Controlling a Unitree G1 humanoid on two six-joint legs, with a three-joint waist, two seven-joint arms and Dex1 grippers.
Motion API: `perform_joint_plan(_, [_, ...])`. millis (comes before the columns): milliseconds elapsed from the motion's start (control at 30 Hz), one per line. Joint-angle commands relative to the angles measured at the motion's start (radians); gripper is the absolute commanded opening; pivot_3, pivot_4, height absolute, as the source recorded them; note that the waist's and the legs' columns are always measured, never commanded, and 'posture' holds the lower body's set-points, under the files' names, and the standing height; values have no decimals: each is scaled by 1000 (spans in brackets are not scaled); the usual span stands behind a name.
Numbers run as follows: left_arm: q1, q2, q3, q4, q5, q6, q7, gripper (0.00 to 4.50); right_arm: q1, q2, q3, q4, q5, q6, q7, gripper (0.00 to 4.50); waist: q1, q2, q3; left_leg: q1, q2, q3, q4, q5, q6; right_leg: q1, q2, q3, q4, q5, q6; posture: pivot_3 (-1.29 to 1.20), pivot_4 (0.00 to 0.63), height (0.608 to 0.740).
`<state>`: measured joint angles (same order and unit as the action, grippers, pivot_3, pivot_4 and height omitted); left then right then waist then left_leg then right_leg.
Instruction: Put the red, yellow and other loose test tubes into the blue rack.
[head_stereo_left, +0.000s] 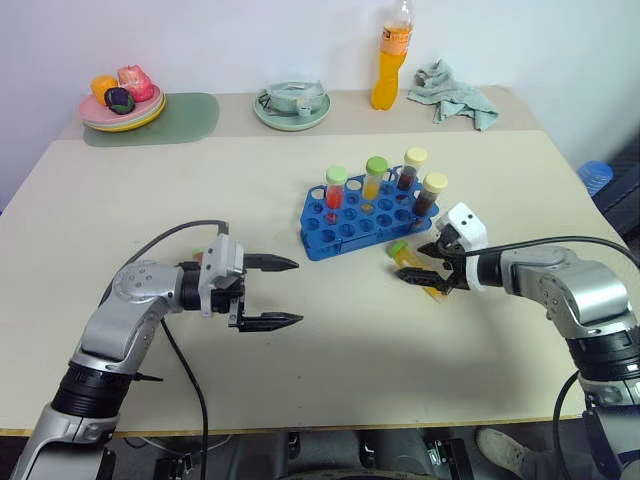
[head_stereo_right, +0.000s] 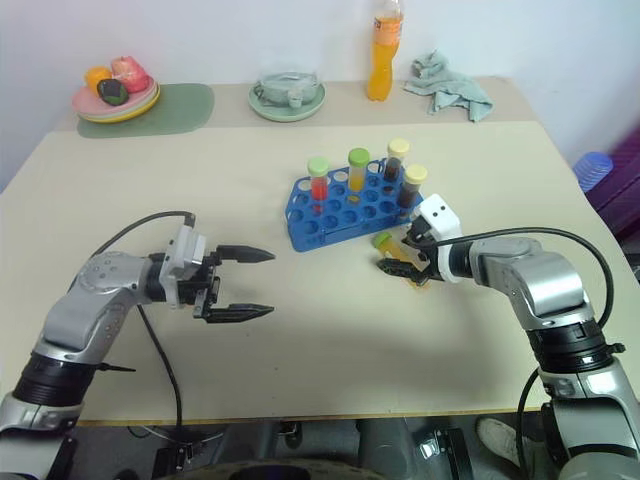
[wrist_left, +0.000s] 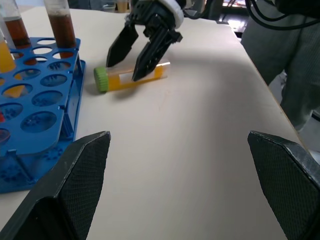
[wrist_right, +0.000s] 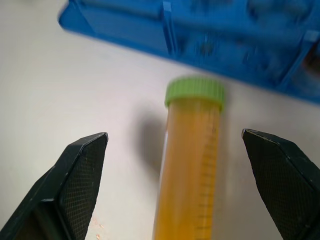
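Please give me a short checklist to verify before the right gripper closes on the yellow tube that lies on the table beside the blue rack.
1. Right gripper is open: ok, fingers spread wide.
2. Yellow tube sits between the fingers: ok in the right wrist view, one finger on each side.
3. Tube is lying free on the table, apart from the blue rack: ok, a small gap shows at its green cap.
4. Fingers are low enough to grip: cannot tell.
5. Rack has free holes: ok, four tubes stand in the back rows and many front holes are empty.
6. Left gripper is out of the way: ok, it is open and well clear of the rack.
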<state>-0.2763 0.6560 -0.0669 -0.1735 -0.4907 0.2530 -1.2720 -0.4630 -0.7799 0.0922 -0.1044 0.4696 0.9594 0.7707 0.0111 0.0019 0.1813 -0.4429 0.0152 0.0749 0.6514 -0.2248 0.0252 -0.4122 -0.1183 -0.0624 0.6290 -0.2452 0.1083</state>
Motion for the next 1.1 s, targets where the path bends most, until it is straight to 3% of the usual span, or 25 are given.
perform_joint_plan(33, [7,4,11,-42,-14,0,7,4500,-40,18,17,-11,-18,18,-5,4381,-1,0,0,0,0,0,0,0,0,0,0,0,0,0,0,0,150,740])
perform_joint_plan(267, [11,5,16,-53,-17,9,22,4500,-112,44,67,14,-61,50,-13,4381,0,0,0,0,0,0,0,0,0,0,0,0,0,1,2,0,150,740])
perform_joint_plan(700, [25,-15,11,-72,-23,22,52,4500,-209,-10,129,22,-96,261,-12,4381,-1,0,0,0,0,0,0,0,0,-1,0,0,0,1,1,0,150,740])
perform_joint_plan(1033, [55,-39,7,-72,-12,6,62,4500,-253,-37,201,99,-137,268,20,4381,-1,0,0,0,0,0,0,0,0,0,0,0,0,1,1,0,150,740])
perform_joint_plan(1100, [70,-44,8,-79,-12,3,69,4500,-256,-42,221,113,-148,256,28,3856,0,0,0,0,0,0,0,0,0,0,0,0,0,0,0,0,150,740])
